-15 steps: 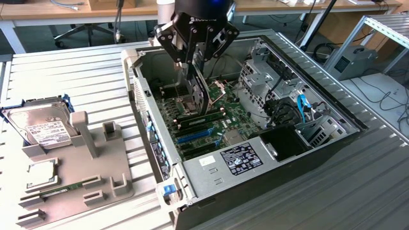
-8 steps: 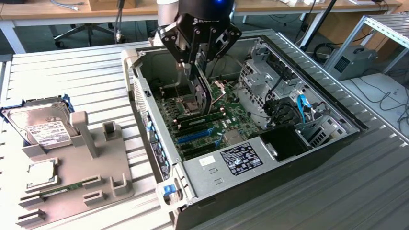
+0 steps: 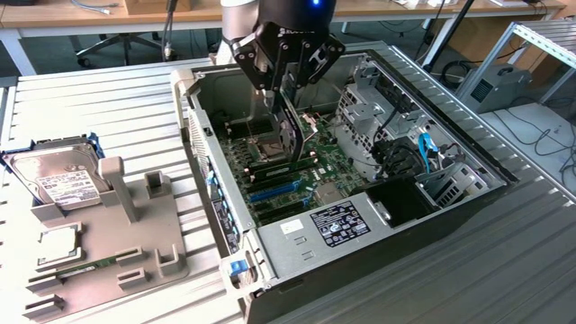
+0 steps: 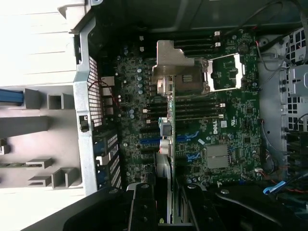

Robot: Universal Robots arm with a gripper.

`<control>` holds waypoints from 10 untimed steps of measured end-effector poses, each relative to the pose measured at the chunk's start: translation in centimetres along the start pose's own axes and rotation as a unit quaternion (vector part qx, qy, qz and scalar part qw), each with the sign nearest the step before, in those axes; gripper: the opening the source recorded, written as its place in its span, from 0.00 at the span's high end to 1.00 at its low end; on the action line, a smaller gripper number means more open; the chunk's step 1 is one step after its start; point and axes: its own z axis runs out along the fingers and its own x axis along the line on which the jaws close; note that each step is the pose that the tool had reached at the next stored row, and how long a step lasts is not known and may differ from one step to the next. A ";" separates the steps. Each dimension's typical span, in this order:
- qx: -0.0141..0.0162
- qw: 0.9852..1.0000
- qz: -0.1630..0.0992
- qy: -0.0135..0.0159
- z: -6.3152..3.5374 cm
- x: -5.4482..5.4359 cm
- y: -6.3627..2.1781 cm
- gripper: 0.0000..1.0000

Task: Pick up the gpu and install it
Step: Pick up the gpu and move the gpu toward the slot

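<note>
Gripper (image 3: 286, 82) clamped on gpu (image 3: 291, 131): card hangs straight below it, long axis near-level, bracket (image 4: 173, 62) end towards case's far wall, over mobo (image 3: 335, 160), not seated.

From my console this reads as a robotics lab or electronics workshop, not a home or an office. A robot arm (image 3: 288, 13) with a black gripper (image 3: 286, 84) hangs over a ribbed metal desk (image 3: 99, 101). On the desk a desktop computer case (image 3: 387, 270) lies on its side with the panel off and its motherboard (image 4: 226, 125) bare. Beside it I see a grey moulded fixture (image 3: 153, 236) whose slots hold loose parts, a hard drive (image 3: 63, 179) among them. Behind stand wooden workbenches (image 3: 54, 13) strewn with cables, a swivel chair's base (image 3: 112, 44), an aluminium-profile frame (image 3: 531, 40), and loose leads (image 3: 549, 142) trailing across the floor.
</note>
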 end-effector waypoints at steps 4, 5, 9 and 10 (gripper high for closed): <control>0.000 1.000 0.000 0.000 0.12 -0.3 0.02 0.74; 0.000 1.000 0.000 0.000 0.15 -0.4 0.02 0.74; 0.000 1.000 0.000 0.000 0.26 -0.6 0.04 0.74; 0.000 1.000 0.000 0.000 0.29 -0.7 0.05 0.74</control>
